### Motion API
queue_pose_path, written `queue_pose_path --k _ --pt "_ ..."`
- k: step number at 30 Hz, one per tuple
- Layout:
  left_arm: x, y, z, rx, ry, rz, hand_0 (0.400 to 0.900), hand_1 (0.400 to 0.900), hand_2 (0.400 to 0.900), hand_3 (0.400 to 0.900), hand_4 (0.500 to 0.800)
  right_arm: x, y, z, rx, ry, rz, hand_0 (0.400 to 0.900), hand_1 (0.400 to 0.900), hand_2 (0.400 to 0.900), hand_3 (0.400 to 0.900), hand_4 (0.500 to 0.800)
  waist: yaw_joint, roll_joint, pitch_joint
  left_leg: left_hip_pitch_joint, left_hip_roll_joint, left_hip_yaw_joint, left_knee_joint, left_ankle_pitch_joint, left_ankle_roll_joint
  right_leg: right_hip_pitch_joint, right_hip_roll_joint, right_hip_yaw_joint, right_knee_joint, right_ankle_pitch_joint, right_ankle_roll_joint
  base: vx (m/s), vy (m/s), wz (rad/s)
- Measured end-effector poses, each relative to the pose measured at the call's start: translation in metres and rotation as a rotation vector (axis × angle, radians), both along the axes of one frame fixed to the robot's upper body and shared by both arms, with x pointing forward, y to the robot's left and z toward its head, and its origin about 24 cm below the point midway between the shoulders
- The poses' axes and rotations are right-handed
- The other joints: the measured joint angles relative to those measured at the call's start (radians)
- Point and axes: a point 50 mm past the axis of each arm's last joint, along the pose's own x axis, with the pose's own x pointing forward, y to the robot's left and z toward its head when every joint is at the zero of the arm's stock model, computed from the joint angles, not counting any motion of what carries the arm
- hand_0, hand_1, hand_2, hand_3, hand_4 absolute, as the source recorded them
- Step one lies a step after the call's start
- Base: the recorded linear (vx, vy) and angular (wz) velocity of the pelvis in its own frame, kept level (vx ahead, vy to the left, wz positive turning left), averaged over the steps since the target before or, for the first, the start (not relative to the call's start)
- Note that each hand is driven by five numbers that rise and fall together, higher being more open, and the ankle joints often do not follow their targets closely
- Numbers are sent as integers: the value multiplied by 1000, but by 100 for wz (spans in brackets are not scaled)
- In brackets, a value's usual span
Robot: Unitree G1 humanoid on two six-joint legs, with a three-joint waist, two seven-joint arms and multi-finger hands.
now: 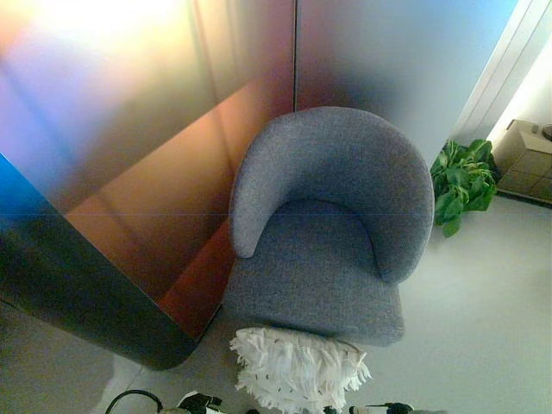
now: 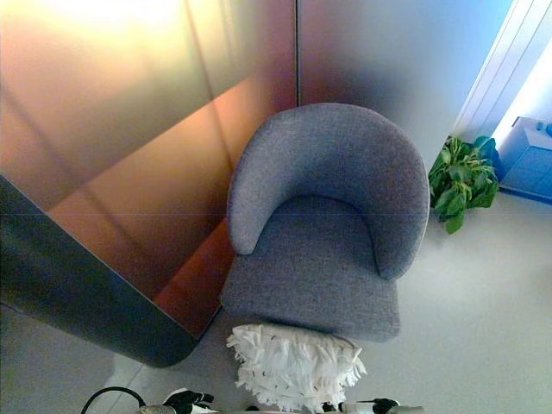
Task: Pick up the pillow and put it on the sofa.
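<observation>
A white fringed pillow (image 1: 297, 366) shows at the bottom middle, just in front of the front edge of a grey round-backed sofa chair (image 1: 328, 233). The chair's seat is bare. Only a sliver of my left hand (image 1: 200, 402) shows at the bottom edge, left of the pillow. A sliver of my right hand (image 1: 384, 408) shows at the pillow's lower right. I cannot tell whether either hand touches the pillow, or whether the pillow rests on the floor.
A glossy wall panel (image 1: 129, 172) with a rounded corner stands close to the chair's left side. A green potted plant (image 1: 461, 181) stands to the chair's right, with a box (image 1: 526, 159) behind it. Pale floor lies to the right.
</observation>
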Motion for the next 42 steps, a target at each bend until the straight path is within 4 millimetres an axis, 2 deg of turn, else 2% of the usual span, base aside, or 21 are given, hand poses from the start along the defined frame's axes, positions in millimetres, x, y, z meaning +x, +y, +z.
queue_pose_path --k 9,14,18,24,27,31,37,42 --pt "8 -1 2 12 -43 -4 900 900 900 900 800 9 -5 4 -10 -34 9 900 900 900 900 800 -6 13 33 -23 -2 1 0 3 2 -24 -1 1 1 2 2 -32 30 -2" --pt "33 -2 10 38 -127 -39 900 900 900 900 800 31 -18 14 -26 -99 20 900 900 900 900 800 -9 36 106 -70 -10 20 10 14 10 -73 -7 23 3 24 1 -94 119 -7" --pt "55 13 21 79 -213 -7 900 900 900 900 800 56 -25 24 -37 -165 37 900 900 900 900 800 -32 52 184 -116 -14 23 10 28 16 -119 -13 25 3 36 6 -101 103 0" --pt "107 39 56 114 -385 26 900 900 900 900 800 86 -37 41 -61 -257 64 900 900 900 900 800 -32 61 291 -190 -20 27 11 48 19 -193 -18 29 4 56 8 -117 38 3" --pt "136 44 76 122 -469 26 900 900 900 900 800 100 -42 49 -76 -295 73 900 900 900 900 800 -33 55 343 -227 -23 26 14 54 21 -229 -20 28 5 64 9 -119 21 3" --pt "168 48 104 123 -570 38 900 900 900 900 800 101 -50 53 -104 -292 86 900 900 900 900 800 -38 40 405 -275 -25 26 13 64 23 -277 -23 28 5 76 8 -90 27 2" --pt "194 52 130 104 -653 90 900 900 900 900 800 102 -56 57 -114 -310 86 900 900 900 900 800 -86 30 414 -344 -28 33 18 70 25 -352 -26 32 21 77 10 -62 39 -1" --pt "224 56 168 93 -765 108 900 900 900 900 800 108 -59 61 -99 -346 84 900 900 900 900 800 -97 29 415 -435 -27 51 53 70 25 -456 -26 49 68 77 10 -52 30 -1"
